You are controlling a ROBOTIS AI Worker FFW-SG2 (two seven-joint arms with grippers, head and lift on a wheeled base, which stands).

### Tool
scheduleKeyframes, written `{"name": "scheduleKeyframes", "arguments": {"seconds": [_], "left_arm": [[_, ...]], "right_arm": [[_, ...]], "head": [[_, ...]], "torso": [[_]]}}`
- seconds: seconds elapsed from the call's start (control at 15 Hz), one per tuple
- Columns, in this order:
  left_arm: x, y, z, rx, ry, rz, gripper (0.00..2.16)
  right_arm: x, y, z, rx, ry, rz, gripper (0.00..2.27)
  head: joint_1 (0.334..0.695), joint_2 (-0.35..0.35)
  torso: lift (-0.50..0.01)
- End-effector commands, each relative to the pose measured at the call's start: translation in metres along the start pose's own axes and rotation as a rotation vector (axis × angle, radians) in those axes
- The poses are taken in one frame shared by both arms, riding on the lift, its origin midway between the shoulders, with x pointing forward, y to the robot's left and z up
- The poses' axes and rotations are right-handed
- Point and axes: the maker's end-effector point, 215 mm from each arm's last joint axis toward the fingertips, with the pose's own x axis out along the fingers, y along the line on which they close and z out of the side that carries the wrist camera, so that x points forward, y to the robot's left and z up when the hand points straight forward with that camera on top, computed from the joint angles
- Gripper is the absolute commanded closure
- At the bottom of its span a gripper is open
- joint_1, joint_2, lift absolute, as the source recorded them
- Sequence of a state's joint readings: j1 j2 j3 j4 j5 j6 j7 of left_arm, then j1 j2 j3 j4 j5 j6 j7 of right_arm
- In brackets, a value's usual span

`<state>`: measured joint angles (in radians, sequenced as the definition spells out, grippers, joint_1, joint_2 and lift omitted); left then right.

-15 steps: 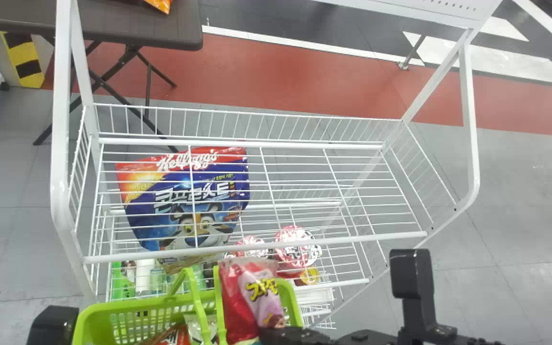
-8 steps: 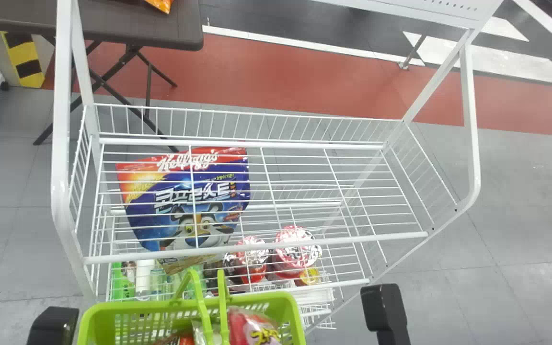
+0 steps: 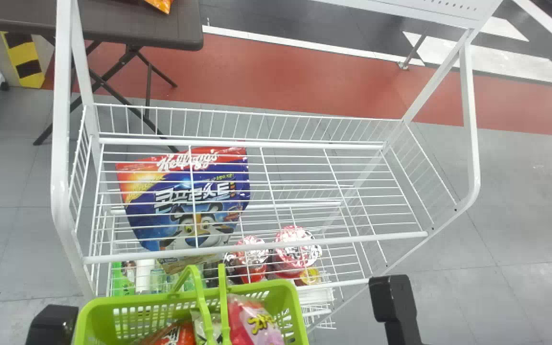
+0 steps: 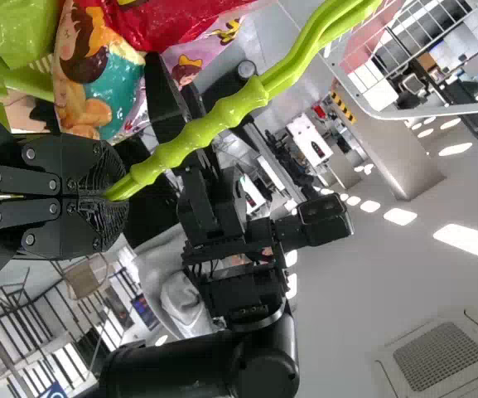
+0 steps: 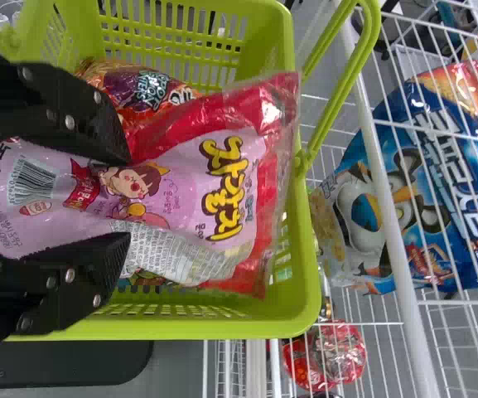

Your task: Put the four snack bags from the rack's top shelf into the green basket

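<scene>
I have the basket point(image 3: 137, 299) in front of the rack point(image 3: 59, 191), between my left arm point(image 3: 54, 326) and my right arm point(image 3: 393, 306). My left hand point(image 4: 114, 196) is closed on the basket's green handle point(image 4: 193, 139), fingertips wrapped tight against it. My right hand point(image 5: 110, 195) is over the basket with its fingers wide apart, and the pink bag point(image 3: 257, 328) lies between them, red along its edge, well inside the rim. Beside it in the basket I can make out an orange-and-purple bag point(image 5: 152, 89) – partly covered by the pink one – and a pale bag point(image 3: 211, 320) behind the handles. Below the wires of the top shelf point(image 3: 257, 249), toward the left, lies a big blue bag point(image 3: 161, 211); red-topped cups point(image 3: 296, 247) stand lower down, to its right. Beyond the rack, at the left, a dark table point(image 3: 137, 21) carries an orange packet point(image 3: 161, 5).
</scene>
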<state>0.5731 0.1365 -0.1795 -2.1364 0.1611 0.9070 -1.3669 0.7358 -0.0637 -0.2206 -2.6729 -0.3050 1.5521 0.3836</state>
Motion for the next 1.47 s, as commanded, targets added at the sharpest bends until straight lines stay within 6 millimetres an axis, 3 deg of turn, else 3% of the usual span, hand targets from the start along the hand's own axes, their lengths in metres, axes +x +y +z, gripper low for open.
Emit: {"name": "scheduleKeyframes", "arguments": {"seconds": [0.0,0.27,0.4,0.47,0.53,0.67,0.8,1.4], "left_arm": [[0.001,0.0,0.0,-0.001,0.001,-0.001,1.53],[0.002,0.0,0.0,-0.001,0.005,0.001,1.53],[0.003,0.0,0.001,-0.001,0.007,0.0,1.53],[0.004,0.0,0.001,-0.001,0.008,-0.002,1.53],[0.004,0.0,0.0,-0.003,0.008,-0.003,1.53],[0.005,-0.001,0.0,0.0,0.009,-0.006,1.53],[0.005,-0.001,0.0,-0.003,0.009,-0.006,1.53],[0.005,-0.001,-0.001,-0.004,0.009,-0.007,1.53]], "right_arm": [[0.0,0.002,0.034,-0.043,-0.11,0.002,0.01],[-0.018,0.015,0.149,-0.184,-0.533,0.05,0.08],[-0.05,0.03,0.204,-0.3,-0.802,0.045,0.08],[-0.065,0.038,0.221,-0.345,-0.92,0.038,0.08],[-0.072,0.037,0.229,-0.36,-0.982,-0.014,0.08],[-0.065,0.019,0.23,-0.312,-0.984,-0.195,0.08],[-0.079,0.008,0.237,-0.285,-1.053,-0.327,0.08],[-0.084,0.013,0.24,-0.303,-1.085,-0.306,0.08]], "head": [[0.695,-0.35],[0.695,-0.35],[0.695,-0.35],[0.695,-0.35],[0.695,-0.35],[0.695,-0.35],[0.695,-0.35],[0.695,-0.35]], "torso": [[0.0],[0.0],[0.0],[0.0],[0.0],[0.0],[0.0],[0.0]]}}
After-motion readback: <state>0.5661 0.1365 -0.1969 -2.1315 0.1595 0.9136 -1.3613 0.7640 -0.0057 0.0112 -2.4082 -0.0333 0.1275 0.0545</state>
